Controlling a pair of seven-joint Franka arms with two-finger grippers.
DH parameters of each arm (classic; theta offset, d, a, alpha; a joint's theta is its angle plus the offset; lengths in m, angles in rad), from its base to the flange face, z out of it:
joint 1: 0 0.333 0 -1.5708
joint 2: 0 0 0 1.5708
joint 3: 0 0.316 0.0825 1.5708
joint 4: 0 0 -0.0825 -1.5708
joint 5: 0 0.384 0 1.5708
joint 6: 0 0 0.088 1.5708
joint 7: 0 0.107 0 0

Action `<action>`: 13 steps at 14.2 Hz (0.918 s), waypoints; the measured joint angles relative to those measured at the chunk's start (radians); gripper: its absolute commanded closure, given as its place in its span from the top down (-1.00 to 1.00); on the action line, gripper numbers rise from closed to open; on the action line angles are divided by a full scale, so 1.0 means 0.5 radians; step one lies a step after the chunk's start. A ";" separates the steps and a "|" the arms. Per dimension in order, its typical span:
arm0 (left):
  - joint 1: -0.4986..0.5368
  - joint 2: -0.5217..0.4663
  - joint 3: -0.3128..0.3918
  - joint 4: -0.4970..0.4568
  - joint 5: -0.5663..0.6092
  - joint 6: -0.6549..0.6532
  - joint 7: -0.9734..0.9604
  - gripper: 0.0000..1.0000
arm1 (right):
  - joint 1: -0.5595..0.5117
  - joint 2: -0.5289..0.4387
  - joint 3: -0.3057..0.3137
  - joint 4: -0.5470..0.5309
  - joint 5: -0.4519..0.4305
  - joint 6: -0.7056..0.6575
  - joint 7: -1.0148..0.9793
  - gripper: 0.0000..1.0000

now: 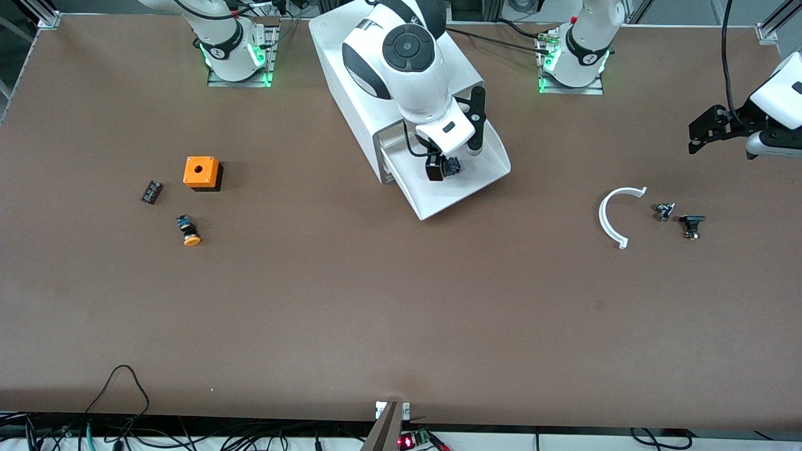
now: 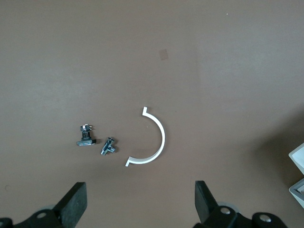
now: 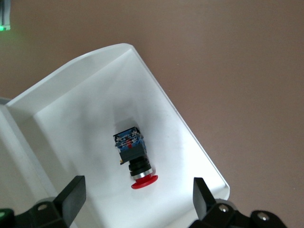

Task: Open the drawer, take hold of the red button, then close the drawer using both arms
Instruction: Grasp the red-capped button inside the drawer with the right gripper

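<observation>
Drawer (image 1: pixel 479 181) pulled open, button (image 3: pixel 133 154) inside, right hand (image 3: pixel 137 199) above

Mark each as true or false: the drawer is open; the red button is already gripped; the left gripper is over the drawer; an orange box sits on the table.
1. The drawer is open: true.
2. The button is gripped: false; it lies in the drawer, the right gripper open over it.
3. The left gripper is over the drawer: false; it waits open over the white arc.
4. An orange box sits on the table: true.
</observation>
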 measured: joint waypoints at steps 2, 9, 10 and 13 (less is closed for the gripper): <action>0.000 0.000 0.000 0.000 0.000 0.000 -0.002 1.00 | 0.000 0.014 0.000 0.000 0.000 -0.049 -0.182 1.00; -0.002 0.000 0.000 0.000 0.000 0.000 -0.006 1.00 | 0.000 0.185 0.000 0.001 0.000 -0.004 -0.373 1.00; -0.002 0.000 0.000 0.000 0.000 0.000 -0.006 1.00 | 0.000 0.198 0.000 0.001 0.000 0.019 -0.374 1.00; -0.002 0.000 0.000 0.001 0.000 0.000 -0.007 1.00 | 0.001 0.228 0.000 0.002 0.000 0.077 -0.376 0.98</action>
